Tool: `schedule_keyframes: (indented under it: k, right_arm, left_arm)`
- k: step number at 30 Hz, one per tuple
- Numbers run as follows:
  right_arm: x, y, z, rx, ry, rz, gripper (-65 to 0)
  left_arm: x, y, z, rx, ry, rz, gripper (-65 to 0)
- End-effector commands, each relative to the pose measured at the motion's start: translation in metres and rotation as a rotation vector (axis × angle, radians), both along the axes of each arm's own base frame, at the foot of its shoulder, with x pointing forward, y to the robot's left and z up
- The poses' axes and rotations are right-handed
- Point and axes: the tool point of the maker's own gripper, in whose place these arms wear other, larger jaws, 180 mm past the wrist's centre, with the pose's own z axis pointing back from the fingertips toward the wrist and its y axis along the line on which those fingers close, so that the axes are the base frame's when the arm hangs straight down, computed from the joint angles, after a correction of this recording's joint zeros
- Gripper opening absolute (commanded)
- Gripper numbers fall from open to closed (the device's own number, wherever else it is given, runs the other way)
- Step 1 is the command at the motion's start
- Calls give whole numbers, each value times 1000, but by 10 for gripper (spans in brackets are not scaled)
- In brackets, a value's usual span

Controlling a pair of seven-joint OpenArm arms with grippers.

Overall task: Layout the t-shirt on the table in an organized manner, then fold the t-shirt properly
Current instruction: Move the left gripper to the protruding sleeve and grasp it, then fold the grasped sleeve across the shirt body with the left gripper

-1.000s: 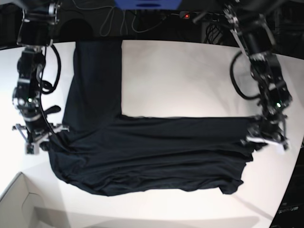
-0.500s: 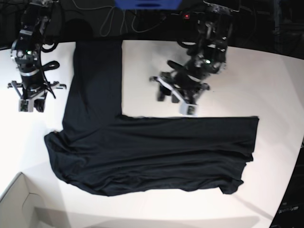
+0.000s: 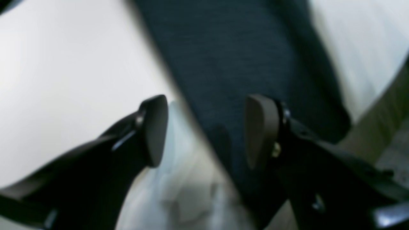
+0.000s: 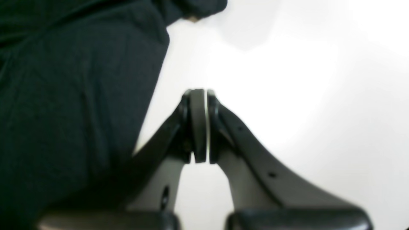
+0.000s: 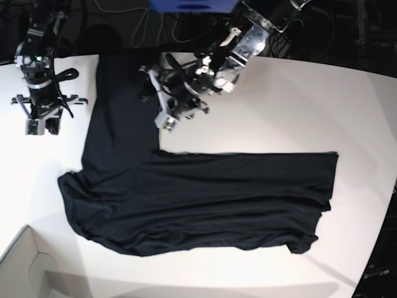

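Table (image 5: 291, 105): white top, curved far edge; cardboard box (image 5: 31, 267) corner nearest the camera.
T-shirt (image 5: 198, 198): black, spread in an L, body across the near side, one strip running to the far edge.
Right gripper (image 4: 199, 126): tips pressed together on nothing, shirt edge just to its left; bare white elsewhere.
Left gripper (image 3: 206, 131): pads apart, straddling the strip's edge; wrist view alone shows that.
Change: left arm has crossed from the shirt's corner to the far strip.
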Motion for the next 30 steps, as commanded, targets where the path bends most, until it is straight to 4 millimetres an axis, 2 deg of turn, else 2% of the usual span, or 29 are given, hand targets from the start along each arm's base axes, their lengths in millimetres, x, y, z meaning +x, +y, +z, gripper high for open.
schedule_keyframes:
  k: [1, 3, 7, 8, 10, 12, 13, 14, 16, 18, 19, 24, 26, 30]
  right_arm:
    - [6, 1, 12, -9, -44, 12, -650]
    - [3, 3, 9, 4, -39, 3, -650]
    - [3, 6, 7, 11, -36, 4, -650]
    - [2, 6, 6, 12, -35, 4, -650]
    - [2, 6, 6, 13, -34, 3, -650]
    - [2, 6, 6, 13, -34, 3, -650]
    - [2, 6, 6, 13, -34, 3, -650]
    - [2, 6, 5, 15, -32, 4, -650]
    - [1, 11, 2, 31, -30, -1, -650]
    - [-8, 17, -6, 51, -8, -8, -650]
    - [-13, 22, -10, 65, 2, -8, -650]
    - [-25, 66, -31, 137, 58, 57, -650]
    - [-28, 93, -38, 169, 81, 119, -650]
    - [-33, 142, -39, 219, 95, 234, -650]
  left_arm:
    - [0, -7, 2, -1, 3, -18, -280]
    - [-1, -14, -2, 5, 10, -37, -282]
    - [-5, -10, -18, 40, 43, -37, -297]
    - [-6, -8, -22, 49, 50, -36, -328]
    - [-1, -4, -25, 61, 50, -33, -438]
    - [4, -1, -26, 71, 45, -32, -593]
    - [8, 1, -26, 77, 41, -31, -650]
    - [11, 1, -24, 78, 36, -29, -650]
    - [31, 21, -22, 96, 10, 13, -633]
    - [48, 39, -19, 96, 0, 73, -650]
    - [64, 50, -12, 93, -18, 114, -650]
    - [131, 100, 19, 108, -112, 253, -650]
    - [155, 109, 38, 114, -169, 264, -650]
    - [182, 112, 63, 114, -232, 274, -650]
